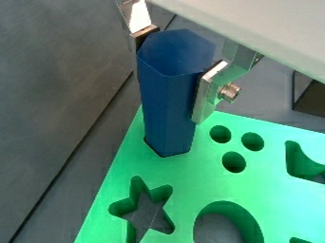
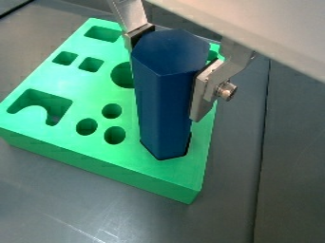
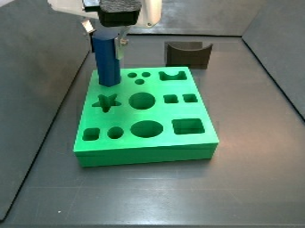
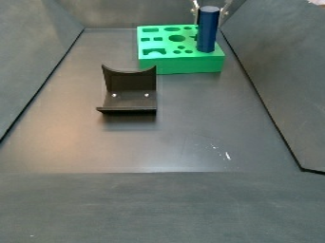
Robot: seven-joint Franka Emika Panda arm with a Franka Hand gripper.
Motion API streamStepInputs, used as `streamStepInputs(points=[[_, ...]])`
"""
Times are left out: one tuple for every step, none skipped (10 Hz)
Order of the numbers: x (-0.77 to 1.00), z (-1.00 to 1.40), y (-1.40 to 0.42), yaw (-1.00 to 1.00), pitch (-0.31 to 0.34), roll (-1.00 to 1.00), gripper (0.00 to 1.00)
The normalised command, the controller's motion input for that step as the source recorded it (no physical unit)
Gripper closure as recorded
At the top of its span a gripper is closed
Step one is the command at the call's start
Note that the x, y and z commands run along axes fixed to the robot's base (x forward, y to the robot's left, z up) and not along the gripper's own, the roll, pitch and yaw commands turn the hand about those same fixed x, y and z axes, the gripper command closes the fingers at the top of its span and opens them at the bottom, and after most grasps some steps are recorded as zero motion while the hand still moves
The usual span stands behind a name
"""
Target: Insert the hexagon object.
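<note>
In a side view, the green board is seen nearest on the dark floor, cut with shaped holes: a star, circles and squares. At its far left corner the hexagon object stands upright, its lower end sunk in the board. Its upper end is clamped between the silver fingers of the gripper, which hangs directly above. Farther back and to the right, a dark brown block with a curved notch is seen, apart from the board.
</note>
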Motion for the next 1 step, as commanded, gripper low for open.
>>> streamStepInputs(points=[[0.00, 0.00, 0.00, 0.00, 0.000, 0.00, 1.00]])
